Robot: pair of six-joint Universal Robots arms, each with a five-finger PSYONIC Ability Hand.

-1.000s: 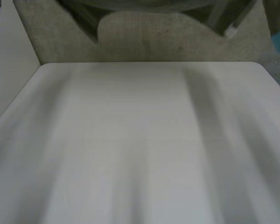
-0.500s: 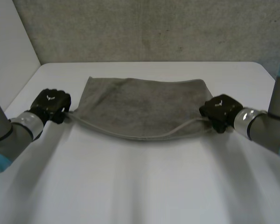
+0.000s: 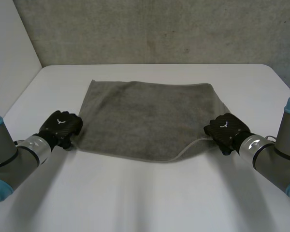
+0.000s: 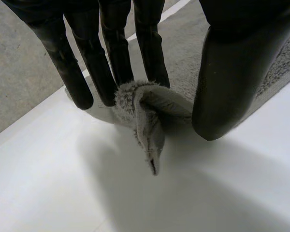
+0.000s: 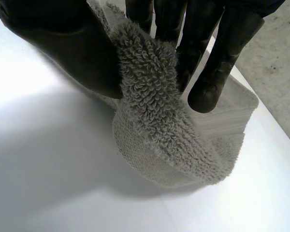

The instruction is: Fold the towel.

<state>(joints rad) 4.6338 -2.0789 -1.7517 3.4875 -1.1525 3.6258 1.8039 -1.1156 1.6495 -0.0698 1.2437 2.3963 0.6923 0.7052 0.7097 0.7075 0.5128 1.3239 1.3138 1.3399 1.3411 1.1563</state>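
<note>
A grey towel (image 3: 150,116) lies spread on the white table (image 3: 145,198), its long edges running left to right. My left hand (image 3: 63,126) sits at its near left corner. In the left wrist view the fingers (image 4: 111,63) are straight and stand apart from the thumb (image 4: 227,72), and the bunched towel corner (image 4: 152,121) droops between them onto the table. My right hand (image 3: 224,128) is at the near right corner. There the thumb (image 5: 63,43) and fingers pinch a thick fold of towel (image 5: 154,96), lifted slightly off the table.
A grey textured wall (image 3: 159,29) stands behind the table's far edge. A pale wall (image 3: 9,58) runs along the left side. Bare table stretches from the towel's near edge to the front.
Both hands have moved toward the front and down with the towel's near corners, drawing its near edge closer. The left hand's fingers have loosened from the corner.
</note>
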